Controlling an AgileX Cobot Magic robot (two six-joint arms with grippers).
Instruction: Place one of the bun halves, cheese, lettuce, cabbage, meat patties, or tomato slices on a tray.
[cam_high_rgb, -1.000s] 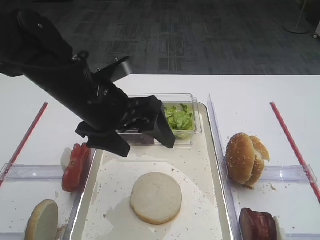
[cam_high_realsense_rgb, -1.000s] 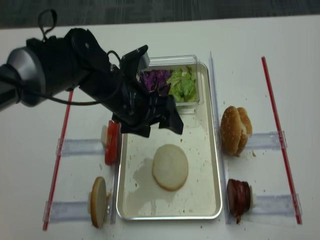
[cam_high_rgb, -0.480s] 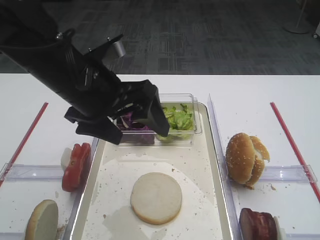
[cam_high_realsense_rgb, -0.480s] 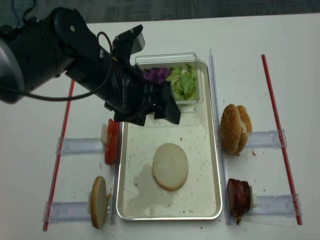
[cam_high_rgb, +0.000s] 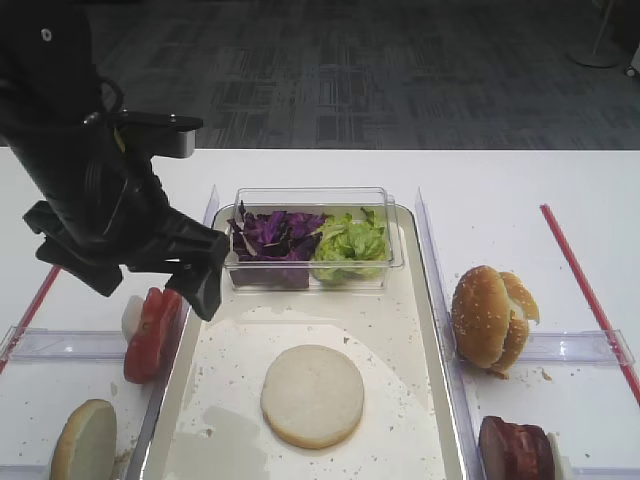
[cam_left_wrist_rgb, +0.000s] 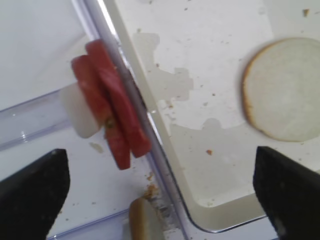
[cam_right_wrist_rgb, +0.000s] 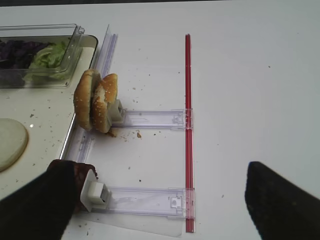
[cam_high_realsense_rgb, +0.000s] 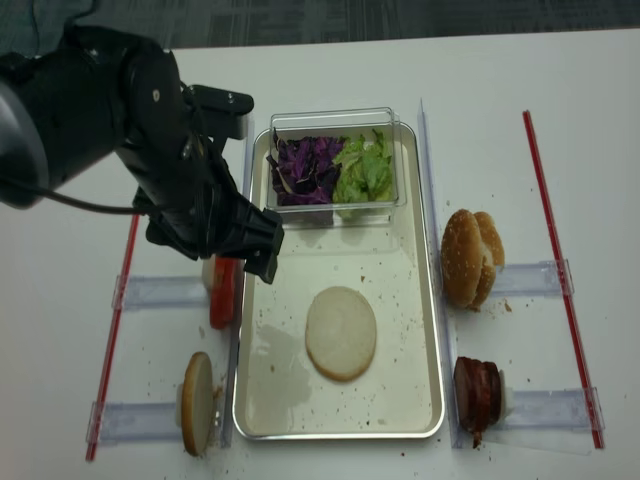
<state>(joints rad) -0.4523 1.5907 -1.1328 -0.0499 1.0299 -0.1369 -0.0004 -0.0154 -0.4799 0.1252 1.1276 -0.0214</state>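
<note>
One bun half (cam_high_rgb: 312, 395) lies flat in the tray (cam_high_rgb: 425, 330), and it shows in the left wrist view as the bun half (cam_left_wrist_rgb: 282, 90). My left gripper (cam_high_rgb: 146, 285) hangs open over the tray's left rim, above the tomato slices (cam_left_wrist_rgb: 107, 115), with nothing between its fingers (cam_left_wrist_rgb: 35, 195). A second bun half (cam_high_realsense_rgb: 197, 402) stands on edge nearer the front. Cabbage (cam_high_rgb: 272, 232) and lettuce (cam_high_rgb: 350, 240) fill a clear box at the tray's back. The meat patties (cam_high_realsense_rgb: 477, 392) sit to the right of the tray. My right gripper (cam_right_wrist_rgb: 160, 205) stands open beside them. No cheese is in view.
Sesame-seeded buns (cam_high_rgb: 490, 315) stand on edge in a clear holder (cam_right_wrist_rgb: 155, 119) right of the tray. Red strips (cam_high_rgb: 585, 290) run along both outer sides of the table. Similar clear holders (cam_high_realsense_rgb: 150, 292) carry the tomato slices, the second bun half and the patties.
The left arm has swung left and toward the front, from over the clear box to above the tomato slices, uncovering the cabbage. Its jaws have stayed open.
</note>
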